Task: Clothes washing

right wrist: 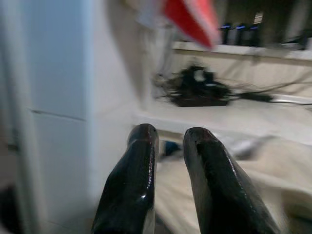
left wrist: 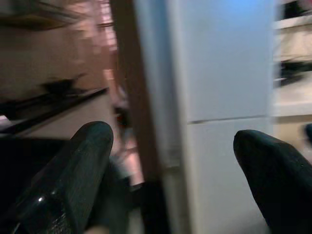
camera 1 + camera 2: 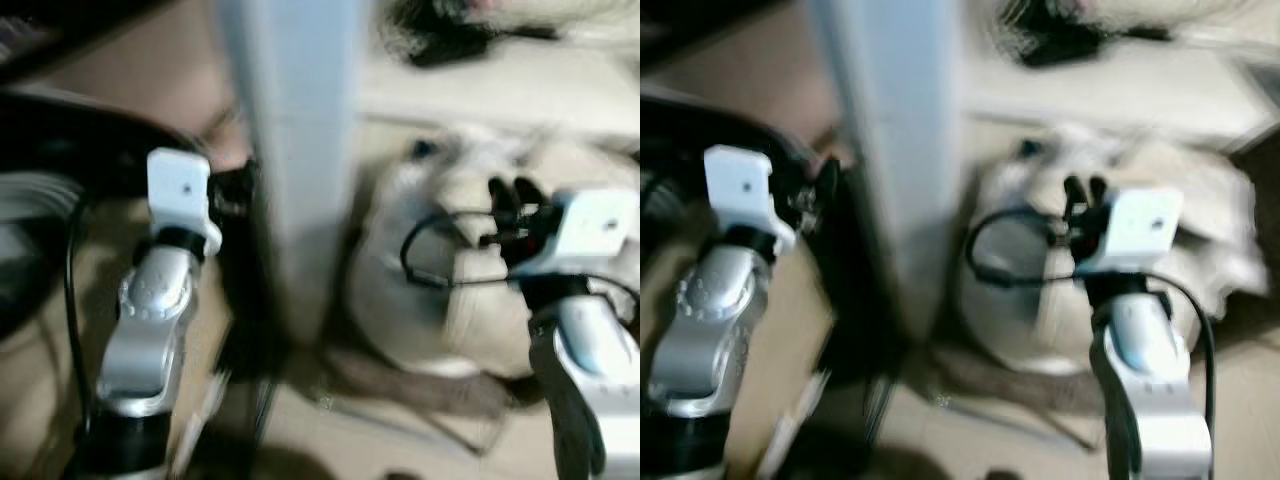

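Note:
The picture is blurred. A heap of pale, cream-coloured clothes (image 3: pixel 430 300) lies low on the right, below a shelf. My right gripper (image 3: pixel 510 192) hovers over the top of this heap, its two black fingers (image 1: pixel 139 165) close together with nothing between them. My left gripper (image 3: pixel 236 190) is held up on the other side of a tall white upright panel (image 3: pixel 295 150). Its fingers (image 2: pixel 83 161) stand wide apart and empty, pointing at the panel's edge.
A pale shelf (image 3: pixel 520 90) behind the heap carries a tangle of black cables and a black device (image 1: pixel 197 90). A dark rounded object (image 3: pixel 60 140) fills the far left. The floor (image 3: pixel 330 440) in front is beige.

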Robot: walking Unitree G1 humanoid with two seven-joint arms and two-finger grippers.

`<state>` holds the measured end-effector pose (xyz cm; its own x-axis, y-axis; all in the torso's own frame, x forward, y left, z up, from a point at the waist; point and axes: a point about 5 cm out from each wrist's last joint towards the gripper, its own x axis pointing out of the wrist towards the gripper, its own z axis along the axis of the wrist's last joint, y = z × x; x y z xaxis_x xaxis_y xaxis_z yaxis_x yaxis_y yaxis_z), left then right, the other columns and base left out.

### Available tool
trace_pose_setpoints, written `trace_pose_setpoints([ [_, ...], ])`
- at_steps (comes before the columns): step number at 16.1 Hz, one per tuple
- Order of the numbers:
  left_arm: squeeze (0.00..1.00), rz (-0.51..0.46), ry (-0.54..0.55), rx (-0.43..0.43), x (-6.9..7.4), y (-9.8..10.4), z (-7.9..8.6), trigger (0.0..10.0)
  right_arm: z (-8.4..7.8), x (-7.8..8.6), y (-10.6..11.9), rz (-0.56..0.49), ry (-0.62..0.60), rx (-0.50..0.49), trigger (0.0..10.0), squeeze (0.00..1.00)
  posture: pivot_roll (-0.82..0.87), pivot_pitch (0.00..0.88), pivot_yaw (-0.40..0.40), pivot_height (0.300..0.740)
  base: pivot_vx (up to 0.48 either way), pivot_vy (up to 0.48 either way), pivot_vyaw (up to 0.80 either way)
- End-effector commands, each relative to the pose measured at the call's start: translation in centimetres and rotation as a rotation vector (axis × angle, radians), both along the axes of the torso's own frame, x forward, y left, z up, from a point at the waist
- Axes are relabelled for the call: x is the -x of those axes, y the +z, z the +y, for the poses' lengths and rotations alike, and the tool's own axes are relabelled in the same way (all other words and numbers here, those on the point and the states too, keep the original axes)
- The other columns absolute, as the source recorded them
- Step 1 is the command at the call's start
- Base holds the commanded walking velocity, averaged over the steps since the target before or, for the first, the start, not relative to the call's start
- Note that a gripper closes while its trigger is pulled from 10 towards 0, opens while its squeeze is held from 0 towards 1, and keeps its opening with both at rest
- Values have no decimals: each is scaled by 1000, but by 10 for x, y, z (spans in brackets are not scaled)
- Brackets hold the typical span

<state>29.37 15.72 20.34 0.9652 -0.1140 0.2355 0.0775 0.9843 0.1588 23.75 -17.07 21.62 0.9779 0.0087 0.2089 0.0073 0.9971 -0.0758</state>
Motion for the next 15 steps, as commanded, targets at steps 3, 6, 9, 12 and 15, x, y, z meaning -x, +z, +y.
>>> trace_pose_setpoints([
  [3,0,19,-34,71,-1,1,-9,10000,-6,-1,1,-1,-27,4,10000,0,-77,60,45,740,0,-160,0],
  [6,0,21,-58,4,0,2,-14,10000,-6,-1,0,3,-27,-1,10000,0,-73,58,44,740,0,0,0],
  [9,0,7,-45,-3,0,3,-12,10000,-4,0,-1,10,-9,-3,10000,0,-77,57,44,740,0,0,0],
  [12,0,10,-18,20,-1,4,-5,10000,-3,-1,0,12,-5,39,10000,0,-74,56,44,740,271,0,192],
  [15,0,9,-19,13,-1,5,-4,10000,-6,-2,1,2,-37,44,10000,0,-70,47,46,740,298,0,533],
])
